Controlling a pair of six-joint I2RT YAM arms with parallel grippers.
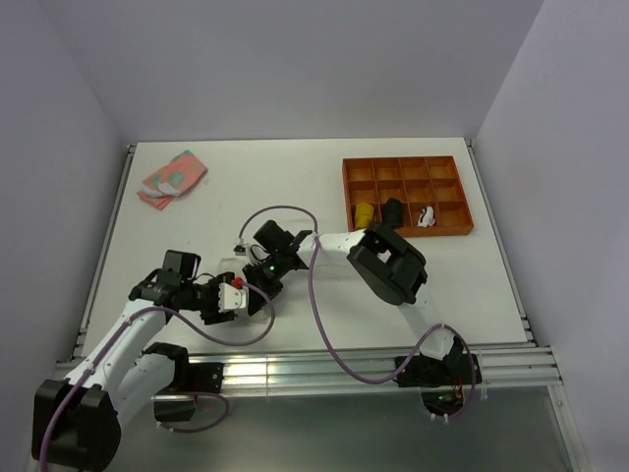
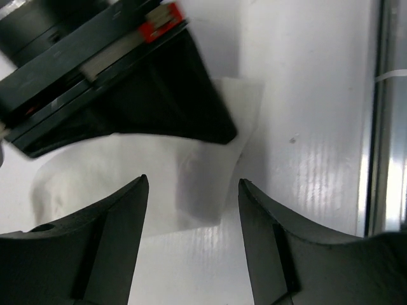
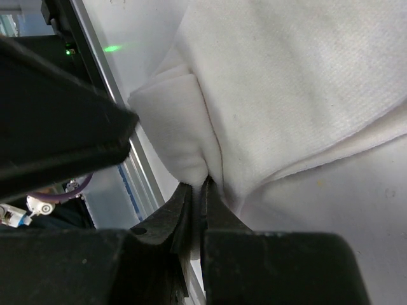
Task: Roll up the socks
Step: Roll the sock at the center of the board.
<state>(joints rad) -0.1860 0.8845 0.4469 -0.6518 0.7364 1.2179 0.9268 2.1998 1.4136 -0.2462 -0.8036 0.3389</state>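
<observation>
A plain white sock [image 3: 286,95] lies flat on the white table and is partly folded. My right gripper [image 3: 202,183] is shut on a fold at its edge. In the top view the right gripper [image 1: 261,282] sits just beside the left gripper [image 1: 243,296], and the sock is hard to make out under them. In the left wrist view the sock [image 2: 197,184] lies just ahead of my left gripper [image 2: 194,190]. The left gripper is open and empty, and the right gripper's black body [image 2: 127,82] is over the sock's far part. No striped socks are in view.
A pink and green patterned fabric bundle [image 1: 172,178] lies at the back left. An orange compartment tray [image 1: 454,167] at the back right holds a yellow item [image 1: 365,212], a black item [image 1: 393,208] and a small white item [image 1: 426,217]. A metal rail [image 2: 385,127] runs along the table's near edge.
</observation>
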